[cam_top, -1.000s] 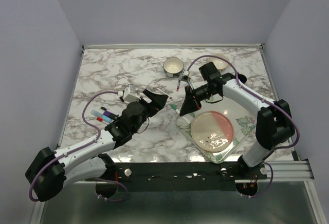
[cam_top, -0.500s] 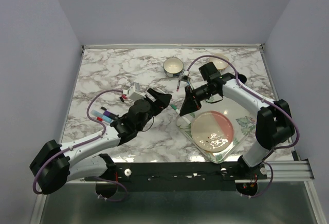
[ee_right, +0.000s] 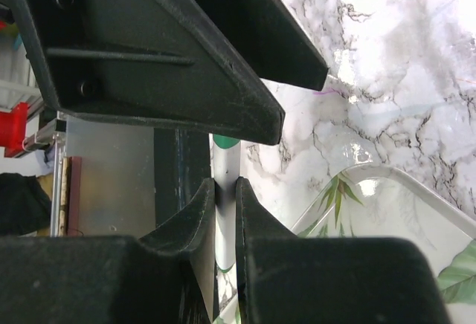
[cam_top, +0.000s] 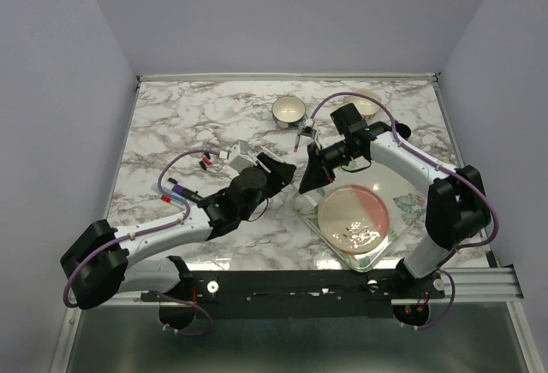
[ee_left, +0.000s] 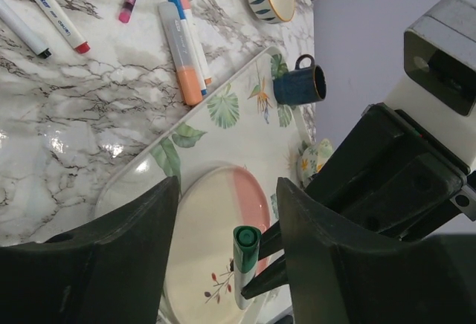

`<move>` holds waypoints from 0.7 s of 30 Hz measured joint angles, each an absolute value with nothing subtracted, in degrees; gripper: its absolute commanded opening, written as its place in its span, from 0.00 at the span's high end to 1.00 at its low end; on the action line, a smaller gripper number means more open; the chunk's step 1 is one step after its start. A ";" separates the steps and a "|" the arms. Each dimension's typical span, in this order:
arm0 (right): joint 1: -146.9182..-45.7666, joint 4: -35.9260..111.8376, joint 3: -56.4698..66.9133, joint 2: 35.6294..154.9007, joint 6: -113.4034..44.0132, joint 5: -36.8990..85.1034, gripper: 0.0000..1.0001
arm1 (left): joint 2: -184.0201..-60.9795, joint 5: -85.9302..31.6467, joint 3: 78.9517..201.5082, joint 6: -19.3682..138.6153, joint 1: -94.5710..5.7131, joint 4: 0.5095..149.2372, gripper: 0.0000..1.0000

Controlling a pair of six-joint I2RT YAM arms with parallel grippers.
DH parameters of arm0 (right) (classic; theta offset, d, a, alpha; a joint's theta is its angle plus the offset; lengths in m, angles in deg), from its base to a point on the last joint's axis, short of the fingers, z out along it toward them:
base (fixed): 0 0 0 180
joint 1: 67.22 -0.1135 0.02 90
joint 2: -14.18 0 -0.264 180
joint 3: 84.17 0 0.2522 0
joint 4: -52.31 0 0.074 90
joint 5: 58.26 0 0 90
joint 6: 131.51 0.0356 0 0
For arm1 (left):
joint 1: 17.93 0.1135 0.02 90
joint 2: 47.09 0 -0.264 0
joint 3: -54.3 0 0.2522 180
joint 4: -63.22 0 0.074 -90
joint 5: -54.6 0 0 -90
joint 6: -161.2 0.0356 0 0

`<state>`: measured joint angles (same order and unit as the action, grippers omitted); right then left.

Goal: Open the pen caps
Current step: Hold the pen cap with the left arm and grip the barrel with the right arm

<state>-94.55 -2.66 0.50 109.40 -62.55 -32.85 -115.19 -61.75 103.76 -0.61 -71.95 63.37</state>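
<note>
My right gripper (ee_right: 224, 190) is shut on the white barrel of a pen (ee_right: 225, 166), holding it in the air above the tray's near-left corner. The pen's green cap (ee_left: 246, 241) points at my left gripper (ee_left: 227, 212). That gripper is open, and its two dark fingers (ee_left: 119, 264) flank the cap with a gap on each side. Seen from above, the left gripper (cam_top: 287, 170) and the right gripper (cam_top: 310, 180) meet nose to nose. More pens with red and dark caps (ee_left: 50, 10) lie on the marble, and purple and blue capped ones (cam_top: 175, 191) lie by the left arm.
A leaf-patterned tray (cam_top: 310, 216) holds a pink and cream plate (cam_top: 354, 216) and a blue mug (ee_left: 299, 86). Orange and blue markers (ee_left: 186, 53) and a pink pen (cam_top: 297, 139) lie behind the tray. Two bowls (cam_top: 288, 111) (cam_top: 366, 102) stand at the back.
My left arm has swung right towards the pen held by the right gripper. Its jaws have narrowed around the green cap. The right arm has stayed still.
</note>
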 measured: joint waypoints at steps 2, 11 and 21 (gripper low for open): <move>-94.55 -2.64 0.52 109.40 -62.46 -32.31 1.00 | -115.63 -61.99 103.92 -1.04 -72.45 63.37 0.44; -94.55 -2.27 0.50 109.40 -61.87 -30.63 0.99 | -117.07 -62.60 104.00 -2.31 -73.59 63.22 0.83; -94.55 -1.55 0.52 109.45 -61.69 -30.12 0.93 | -117.11 -62.89 104.40 -2.05 -73.70 62.37 1.00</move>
